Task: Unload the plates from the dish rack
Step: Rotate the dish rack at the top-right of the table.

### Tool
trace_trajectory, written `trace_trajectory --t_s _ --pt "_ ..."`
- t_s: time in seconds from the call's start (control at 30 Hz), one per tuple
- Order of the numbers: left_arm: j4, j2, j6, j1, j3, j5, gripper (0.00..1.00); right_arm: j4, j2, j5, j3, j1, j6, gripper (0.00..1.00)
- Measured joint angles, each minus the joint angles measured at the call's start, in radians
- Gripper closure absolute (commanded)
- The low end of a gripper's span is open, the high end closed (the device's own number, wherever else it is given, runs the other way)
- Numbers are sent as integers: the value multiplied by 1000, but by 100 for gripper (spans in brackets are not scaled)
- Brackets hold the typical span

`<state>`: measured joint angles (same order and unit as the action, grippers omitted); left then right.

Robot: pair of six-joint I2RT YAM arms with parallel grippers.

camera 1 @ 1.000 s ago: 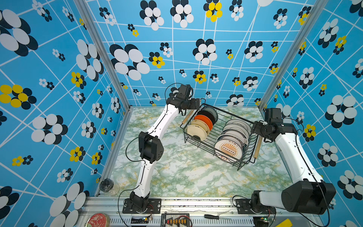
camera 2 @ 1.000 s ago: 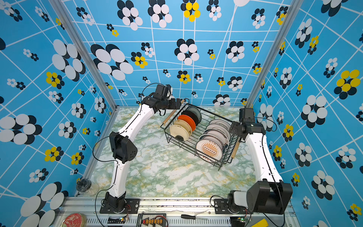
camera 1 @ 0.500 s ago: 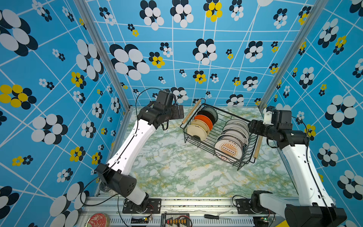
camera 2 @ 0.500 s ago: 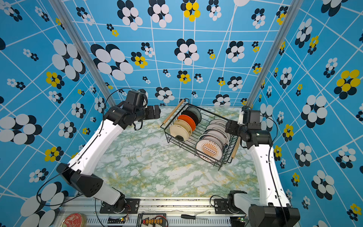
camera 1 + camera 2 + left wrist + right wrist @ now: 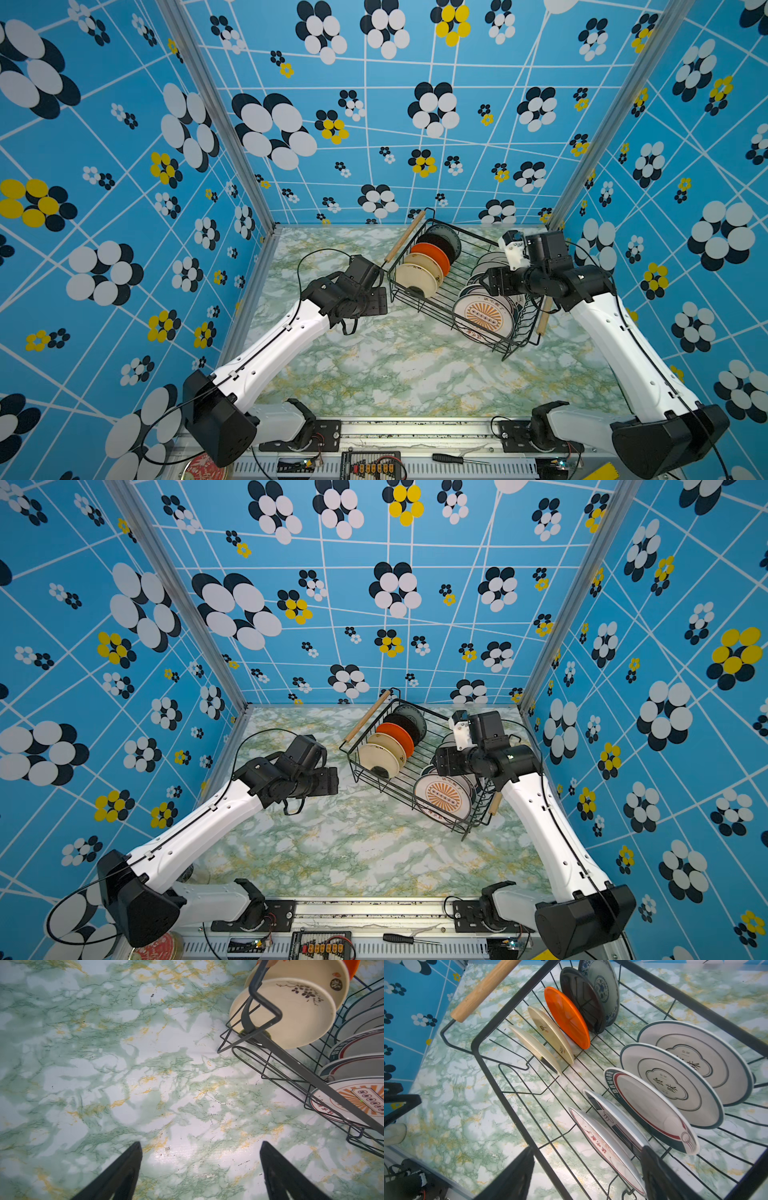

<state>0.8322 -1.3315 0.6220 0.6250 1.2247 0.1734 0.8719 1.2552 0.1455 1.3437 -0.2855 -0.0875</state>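
The black wire dish rack (image 5: 459, 266) (image 5: 424, 746) stands at the back right of the marble table, with a wooden handle on each end. Its small row holds cream plates (image 5: 415, 280), an orange plate (image 5: 566, 1018), a black one and a teal-patterned one. Its large row holds white plates (image 5: 670, 1084), with a sunburst plate (image 5: 484, 316) in front. My left gripper (image 5: 380, 299) (image 5: 200, 1142) is open and empty over bare table, just left of the rack's near corner. My right gripper (image 5: 488, 282) (image 5: 587, 1148) hangs open above the large row. Nothing lies between its fingers.
Blue flowered walls close in the left, back and right sides. The marble table (image 5: 395, 374) stretches in front of the rack. A red tin lid (image 5: 160, 949) and a screwdriver (image 5: 457, 459) lie on the front rail, off the table.
My left arm pulled away from the rack's left handle and swung out over the table beside the rack. My right gripper left the right handle and moved in over the large plates.
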Motion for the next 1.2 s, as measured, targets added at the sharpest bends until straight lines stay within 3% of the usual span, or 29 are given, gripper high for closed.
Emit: trace_trajectory --t_s 0.27,0.63,0.83,1.2 --pt "-122 -180 -5 -16 8 1 12 19 18 3 3 -16 6 17" --pt "-152 -375 -42 -54 165 8 12 44 18 2 3 -16 6 16" --pt "-141 -539 -73 -69 344 11 13 61 30 -6 5 -16 7 16" --pt "-66 -880 -134 -79 832 -4 14 82 121 -69 53 -16 6 19"
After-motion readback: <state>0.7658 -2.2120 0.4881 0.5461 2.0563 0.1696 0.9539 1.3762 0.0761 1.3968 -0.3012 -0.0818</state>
